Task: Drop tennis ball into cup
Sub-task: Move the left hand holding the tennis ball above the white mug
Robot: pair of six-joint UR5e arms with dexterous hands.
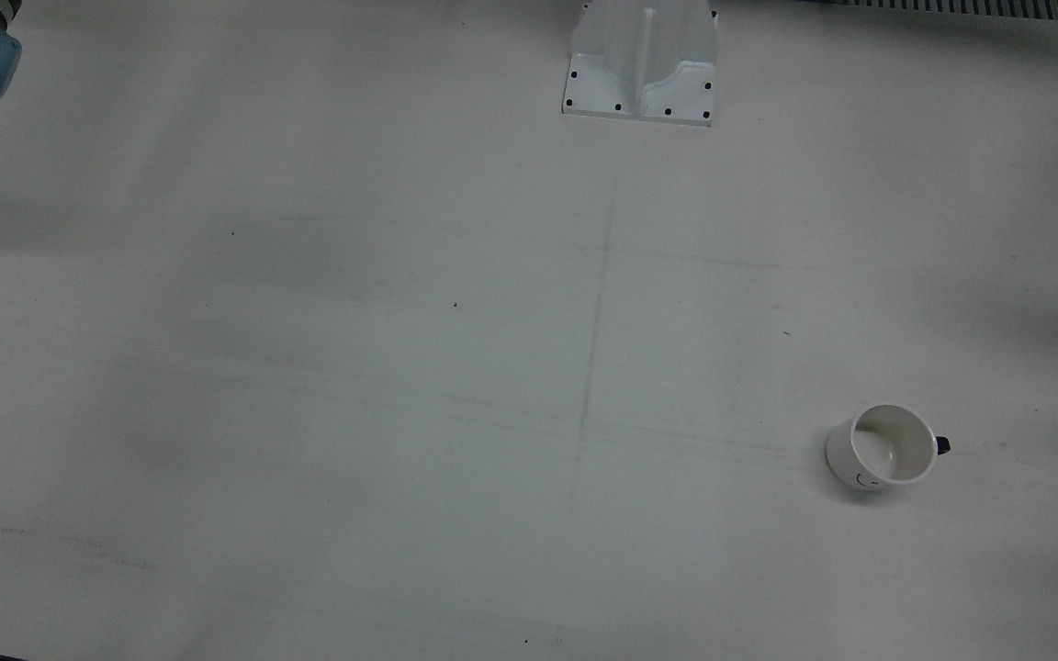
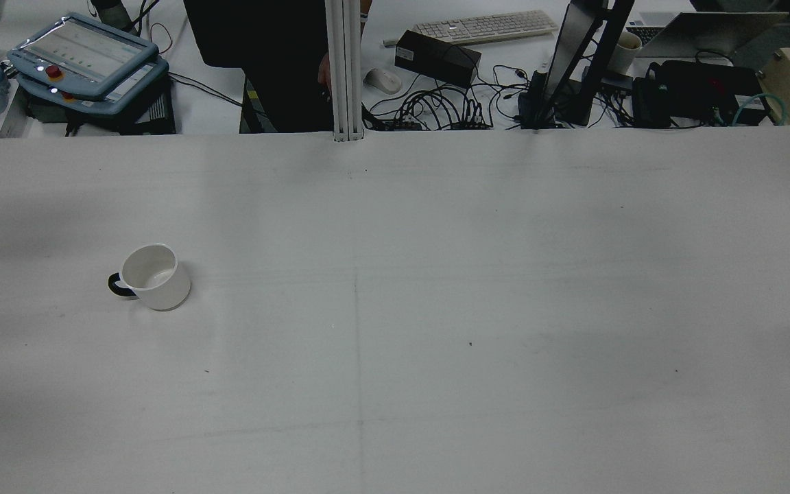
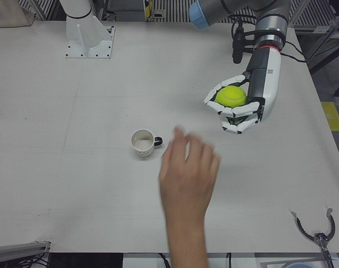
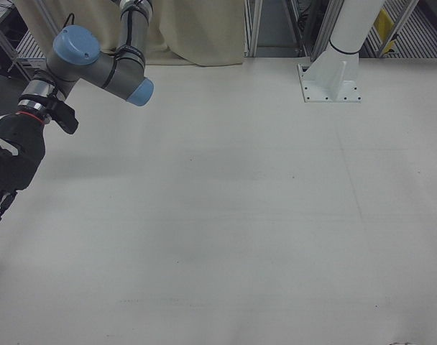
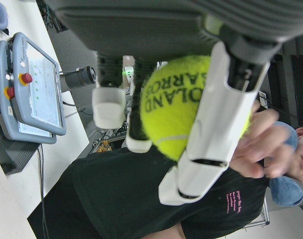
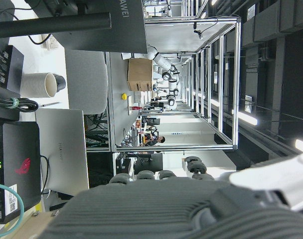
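Items we count: 1 tennis ball (image 3: 231,96), yellow-green; 1 cup (image 3: 143,143), white w/ dark handle; 1 table (image 3: 74,111), white; 2 robot hands; 1 person's hand (image 3: 187,170).

Tennis ball: held in left hand (image 3: 240,106), above the table, well apart from cup.

Cup: upright on table, mouth up, nothing inside; handle points toward the ball's side in left-front view.

Left hand: palm sideways, fingers (image 3: 236,113) curled round the ball, forearm running up to the arm behind.

Right hand (image 4: 6,169): dark, at table's edge in right-front view, fingers pointing down; partly cut off by frame, but open.

Person's hand: raised over the near table edge, fingers spread, blurred, just beside cup in left-front view.
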